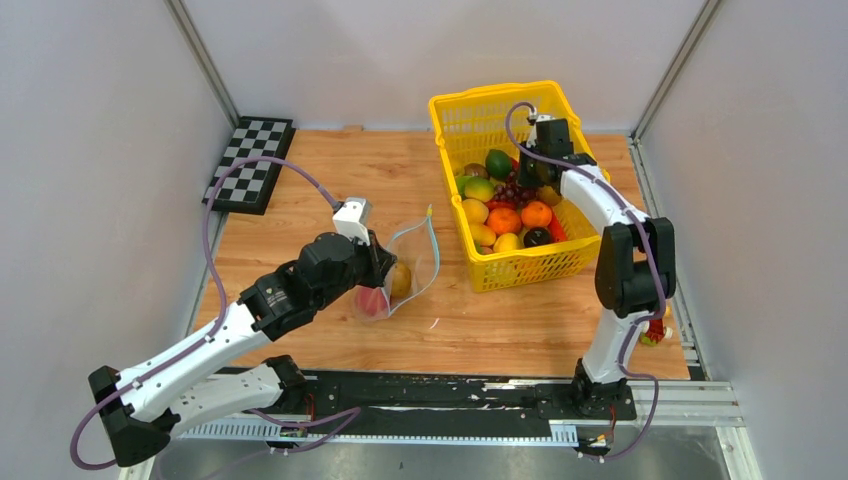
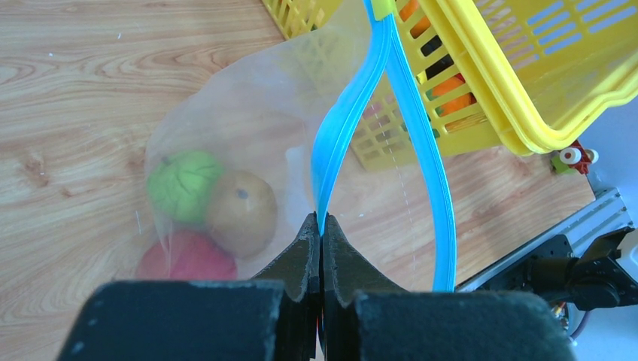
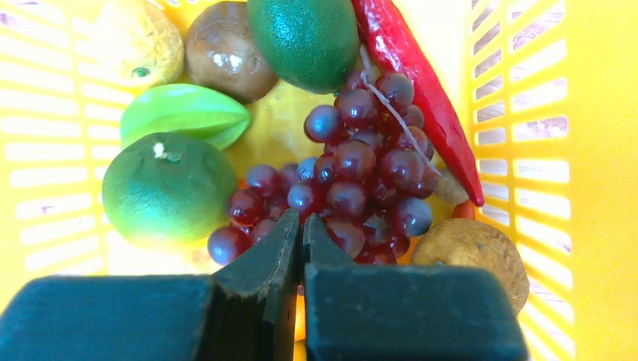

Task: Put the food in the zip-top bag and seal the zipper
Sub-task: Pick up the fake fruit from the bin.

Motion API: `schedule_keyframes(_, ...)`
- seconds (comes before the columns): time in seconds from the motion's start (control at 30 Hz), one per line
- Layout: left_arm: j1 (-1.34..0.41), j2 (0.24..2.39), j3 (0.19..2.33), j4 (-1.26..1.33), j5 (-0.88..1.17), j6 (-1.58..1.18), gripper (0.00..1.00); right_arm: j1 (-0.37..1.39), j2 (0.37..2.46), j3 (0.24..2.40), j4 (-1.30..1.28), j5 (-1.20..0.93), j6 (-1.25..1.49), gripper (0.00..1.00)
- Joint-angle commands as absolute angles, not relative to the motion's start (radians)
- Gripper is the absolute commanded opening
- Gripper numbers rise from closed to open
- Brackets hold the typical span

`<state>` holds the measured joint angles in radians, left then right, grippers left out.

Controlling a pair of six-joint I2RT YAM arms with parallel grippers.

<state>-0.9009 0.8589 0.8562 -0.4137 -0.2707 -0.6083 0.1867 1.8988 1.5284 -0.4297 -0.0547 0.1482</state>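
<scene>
Clear plastic zip-top bag (image 1: 412, 262) lies on the wooden bench (image 1: 300, 200) at the centre of the overhead view, just left of the yellow basket (image 1: 520, 268). Its teal-blue zipper (image 2: 350, 105) is unsealed: in the left wrist view the two strips part and bow away from each other, leaving the mouth open.

Left claw (image 2: 321, 224), at the lower centre of that view, is clamped on one strip of the zipper, with its jaws pressed together around it. Three items sit inside the bag at the lower left and touch one another: a green fruit (image 2: 184, 184), a brown pear-shaped fruit (image 2: 242, 212) and a red fruit (image 2: 188, 259).

Right claw (image 3: 302, 226) is down inside the basket, at the upper right of the overhead view. Its jaws are drawn together, and the tips rest against a bunch of dark red grapes (image 3: 361, 169). Whether a stem is pinched cannot be told. A red chilli (image 3: 421, 90) lies along the right side of the grapes. A green citrus (image 3: 167, 188) lies to their left.
</scene>
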Motion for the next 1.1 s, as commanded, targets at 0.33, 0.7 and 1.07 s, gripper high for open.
schedule_keyframes(0.33,-0.897,0.863,0.856,-0.372,-0.276,-0.620,0.00,0.188,1.590,1.386,-0.346,-0.140,0.174,0.00)
schedule_keyframes(0.7,-0.897,0.868,0.861,-0.370,-0.273,-0.619,0.00,0.189,1.419,1.324,-0.303,-0.253,0.202,0.00)
schedule_keyframes(1.07,-0.897,0.867,0.859,-0.369,-0.272,-0.620,0.00,0.189,1.305,1.290,-0.275,-0.353,0.239,0.00)
